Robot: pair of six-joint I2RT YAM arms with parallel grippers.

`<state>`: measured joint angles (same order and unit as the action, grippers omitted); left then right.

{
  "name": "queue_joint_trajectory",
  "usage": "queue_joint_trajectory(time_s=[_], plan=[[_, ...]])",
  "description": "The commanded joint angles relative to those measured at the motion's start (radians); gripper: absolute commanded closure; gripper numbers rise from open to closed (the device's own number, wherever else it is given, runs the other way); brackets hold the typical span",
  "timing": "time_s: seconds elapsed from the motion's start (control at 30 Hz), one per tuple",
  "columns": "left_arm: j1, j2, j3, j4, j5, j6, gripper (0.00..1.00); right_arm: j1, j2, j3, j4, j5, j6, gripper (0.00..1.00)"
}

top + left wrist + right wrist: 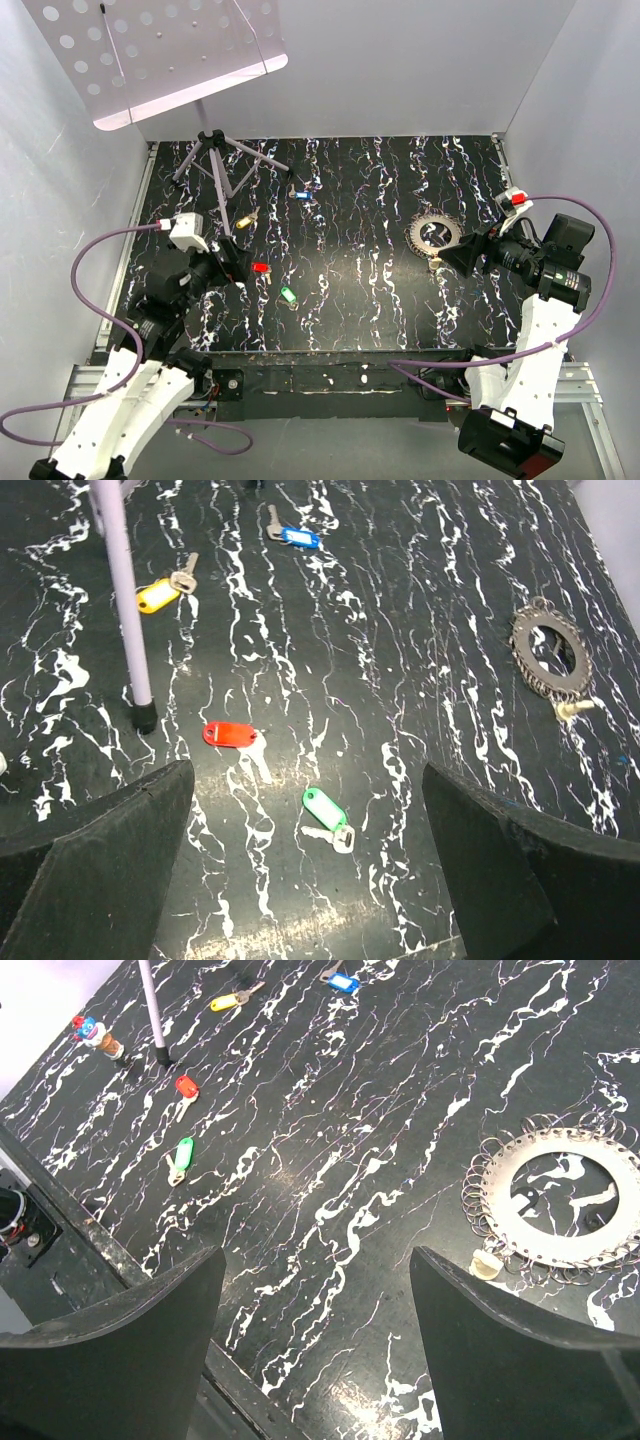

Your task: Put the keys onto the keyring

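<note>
Between the fingers of the left gripper [308, 776], which stood wide apart and held nothing, lay only black white-veined tabletop [420, 660]. Just ahead of its tips were two of the small metal keys: one with a green plastic head [325, 807], nearest, and one with a red plastic head [232, 735] slightly farther and to the left. Farther out lay a yellow-headed key [158, 595] beside the pale lilac leg of a music stand [125, 590], and beyond that a blue-headed key [298, 537]. The right gripper [318, 1256] was likewise spread and empty. The flat silvery toothed keyring [497, 1195] lay ahead and to its right, with a small brass-coloured knob [485, 1263] at its near edge.

No key was on the ring (all four lay loose and well apart from it), so the task seemed to be at its first pick. The next move probably called for lowering the left fingers around the green key's head and closing squarely on so thin a piece.
</note>
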<state>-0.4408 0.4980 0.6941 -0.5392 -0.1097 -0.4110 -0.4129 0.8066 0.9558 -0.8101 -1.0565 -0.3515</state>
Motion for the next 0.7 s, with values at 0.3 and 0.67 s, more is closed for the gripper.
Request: queue_joint_trajectory(time_s=[0.3, 0.67], plan=[[0.168, 0.033, 0.033, -0.004, 0.133, 0.11, 0.02, -0.006, -0.006, 0.031, 0.008, -0.017, -0.012, 0.17], [0.168, -0.013, 0.03, -0.024, 0.133, 0.124, 0.02, -0.004, -0.001, 0.038, 0.005, -0.019, -0.01, 0.16]])
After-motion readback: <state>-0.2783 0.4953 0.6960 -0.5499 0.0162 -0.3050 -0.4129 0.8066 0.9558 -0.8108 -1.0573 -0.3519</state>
